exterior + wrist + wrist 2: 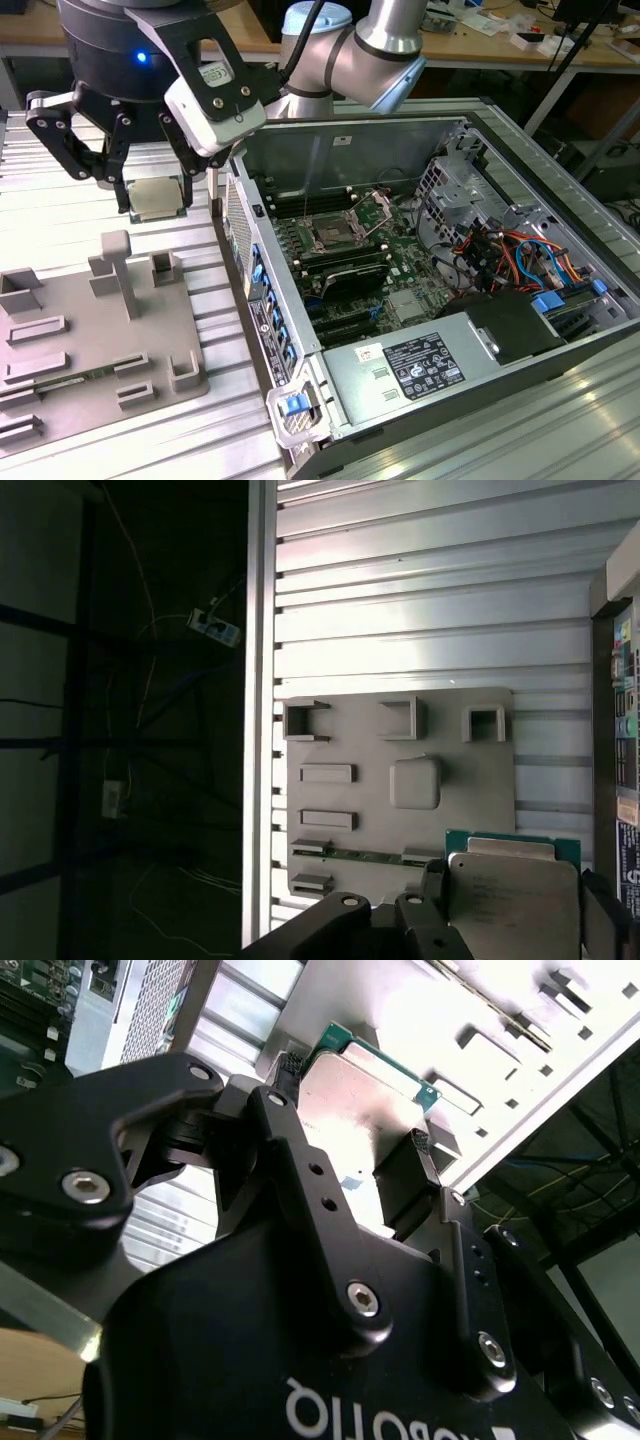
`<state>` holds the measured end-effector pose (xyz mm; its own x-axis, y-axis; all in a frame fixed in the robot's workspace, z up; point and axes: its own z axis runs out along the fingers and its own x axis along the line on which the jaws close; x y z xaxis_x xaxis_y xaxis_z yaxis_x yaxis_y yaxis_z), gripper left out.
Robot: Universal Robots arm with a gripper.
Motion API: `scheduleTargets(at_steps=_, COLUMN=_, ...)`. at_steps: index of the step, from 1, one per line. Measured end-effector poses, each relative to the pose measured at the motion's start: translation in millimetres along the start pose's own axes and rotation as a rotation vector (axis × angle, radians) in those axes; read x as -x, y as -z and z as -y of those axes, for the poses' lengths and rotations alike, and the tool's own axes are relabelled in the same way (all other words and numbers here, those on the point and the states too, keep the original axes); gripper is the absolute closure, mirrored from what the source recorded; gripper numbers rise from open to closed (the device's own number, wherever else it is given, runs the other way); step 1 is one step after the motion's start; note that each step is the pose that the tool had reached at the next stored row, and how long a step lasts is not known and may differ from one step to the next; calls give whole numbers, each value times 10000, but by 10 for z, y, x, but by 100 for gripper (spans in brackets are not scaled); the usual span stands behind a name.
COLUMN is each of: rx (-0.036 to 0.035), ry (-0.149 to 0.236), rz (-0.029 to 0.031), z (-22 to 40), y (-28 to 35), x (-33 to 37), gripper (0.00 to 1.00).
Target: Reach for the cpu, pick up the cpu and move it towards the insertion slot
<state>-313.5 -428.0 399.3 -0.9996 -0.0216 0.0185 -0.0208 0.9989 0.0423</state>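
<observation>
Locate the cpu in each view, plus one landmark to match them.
Exterior view: cpu held in the gripper, above the grey tray, at the exterior view's left of the computer case.
Second wrist view: cpu between the jaws.
First wrist view: cpu over the tray's edge.
Shared landmark: the grey tray.

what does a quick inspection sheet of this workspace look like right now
surface: ribbed aluminium table, carrying the grey tray and the open computer case.
job's things: cpu held in the air above the table, beside the case wall; insertion slot on the motherboard, load plate raised, nothing in it.
clutter: raised blocks on the grey tray; nothing loose seen.
end effector: end effector shut on the cpu, fingers gripping opposite edges.
cables: red, blue and orange wires bundled inside the case, away from the slot.
surroundings: wooden benches behind the cell.
</observation>
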Motion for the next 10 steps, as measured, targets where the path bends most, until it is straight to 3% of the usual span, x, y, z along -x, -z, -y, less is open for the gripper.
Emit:
scheduleTargets(at_steps=2, rx=0, ry=0, rz=0, z=1, y=1, x=24, gripper=45)
scheduleTargets(at_steps=5, rx=-1, ry=0, rz=0, z=3, y=3, x=118, gripper=45)
scheduleTargets(at_steps=7, rx=0, ry=0, rz=0, z=7, y=6, x=327, gripper=45)
scheduleTargets(at_steps=10, rx=0, ry=-1, rz=-1, z=8, y=8, x=391, gripper=45)
